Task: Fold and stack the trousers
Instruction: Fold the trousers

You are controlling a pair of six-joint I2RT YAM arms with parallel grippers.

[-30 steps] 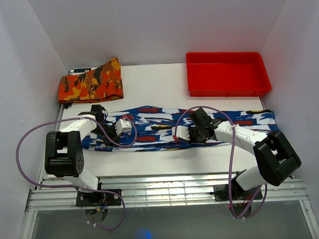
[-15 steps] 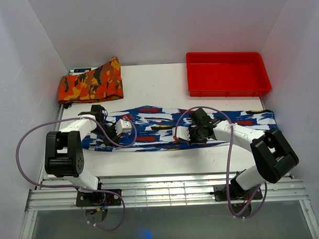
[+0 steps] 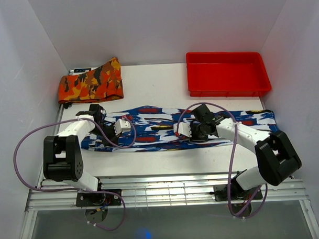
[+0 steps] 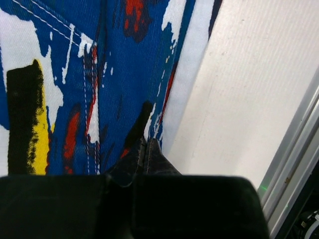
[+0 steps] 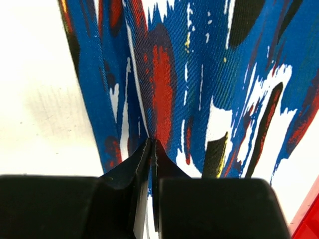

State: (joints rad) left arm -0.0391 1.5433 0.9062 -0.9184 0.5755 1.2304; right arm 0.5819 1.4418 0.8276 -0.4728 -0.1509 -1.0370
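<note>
The trousers point(image 3: 160, 127), blue and white print with red patches, lie stretched left to right across the table's near half. My left gripper point(image 3: 109, 135) is shut on their near edge at the left end; in the left wrist view the closed tips point(image 4: 146, 142) pinch a fold of the trousers point(image 4: 114, 74). My right gripper point(image 3: 195, 135) is shut on the near edge around the middle; in the right wrist view the tips point(image 5: 151, 142) grip a ridge of the trousers point(image 5: 199, 74).
A folded orange camouflage cloth point(image 3: 90, 82) lies at the back left. A red tray point(image 3: 229, 92) stands at the back right, and its corner shows in the right wrist view point(image 5: 311, 219). White table point(image 3: 153, 88) lies between them. A metal rail point(image 4: 294, 164) runs along the near edge.
Both grippers have risen slightly, still shut on the trousers, and the near edge lies where it was.
</note>
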